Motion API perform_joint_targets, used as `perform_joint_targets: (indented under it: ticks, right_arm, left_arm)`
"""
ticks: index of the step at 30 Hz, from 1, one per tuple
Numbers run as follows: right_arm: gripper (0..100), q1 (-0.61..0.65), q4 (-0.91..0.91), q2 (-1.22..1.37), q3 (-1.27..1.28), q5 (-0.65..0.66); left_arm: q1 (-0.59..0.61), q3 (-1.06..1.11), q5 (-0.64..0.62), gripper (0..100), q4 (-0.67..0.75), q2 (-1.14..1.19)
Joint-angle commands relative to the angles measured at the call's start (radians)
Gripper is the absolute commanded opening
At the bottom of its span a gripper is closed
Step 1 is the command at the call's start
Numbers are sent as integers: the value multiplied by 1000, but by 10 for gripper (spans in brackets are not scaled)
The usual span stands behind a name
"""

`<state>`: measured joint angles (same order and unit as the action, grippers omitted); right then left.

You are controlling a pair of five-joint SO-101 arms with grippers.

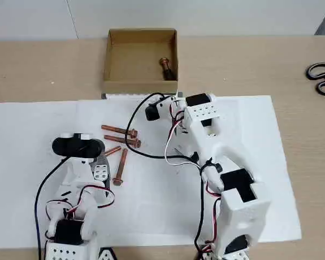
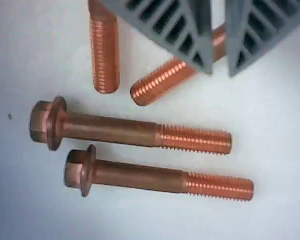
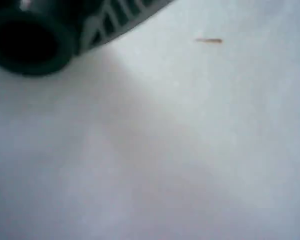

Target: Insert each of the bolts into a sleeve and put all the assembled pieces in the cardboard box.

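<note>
You have 4 loose bolts (image 1: 119, 130) on the white sheet (image 1: 151, 211) that covers the tabletop (image 1: 43, 65). They are grouped between the 2 arms, short of the cardboard box (image 1: 112, 59). The box stands at the sheet's far edge, and 1 assembled piece (image 1: 166, 66) lies inside it near the right-hand wall.

Your left pincer (image 2: 220, 70) hangs low over the bolt group. It is clenched almost fully, with a thin slit between its gray ribbed fingers (image 2: 182, 25) and nothing gripped. In its wrist view 2 of the bolts lie side by side, nearly parallel, heads at the same end. A third bolt (image 2: 157, 84) runs beneath the fingers with its threaded end showing on the sheet. A fourth bolt (image 2: 104, 50) lies just beside that end.

Your right pincer (image 1: 172, 102) sits over the sheet to the right of the bolts. You cannot tell whether it is released or clenched. Its wrist view shows a dark tube (image 3: 25, 42) with an open bore, close over the sheet.

Scissors (image 1: 322, 77) lie well apart on the bare tabletop.
</note>
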<state>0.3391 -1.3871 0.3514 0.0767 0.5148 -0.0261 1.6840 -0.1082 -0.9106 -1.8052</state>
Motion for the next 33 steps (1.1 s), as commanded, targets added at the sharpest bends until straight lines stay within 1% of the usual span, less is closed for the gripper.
perform_joint_targets:
  ticks: [1,6,12,16,25,30,33]
  right_arm:
    - [10,8,-1,35,8,2]
    - [10,15,-94,-70,-77,-8]
    - [9,12,-245,-246,-189,-71]
    - [9,-5,-335,-334,-206,-133]
    - [3,-171,-344,-518,-60,-262]
    - [3,-252,-344,-650,71,-279]
    - [3,-312,-343,-737,147,-278]
  left_arm:
    - [5,-4,-2,6,12,-9]
    - [5,-4,-2,6,12,-9]
    - [5,-4,-2,6,12,-11]
    - [5,-4,-2,6,12,-11]
    - [6,-24,-2,8,6,-5]
    - [9,-171,8,8,-127,-3]
    - [9,-257,41,8,-196,15]
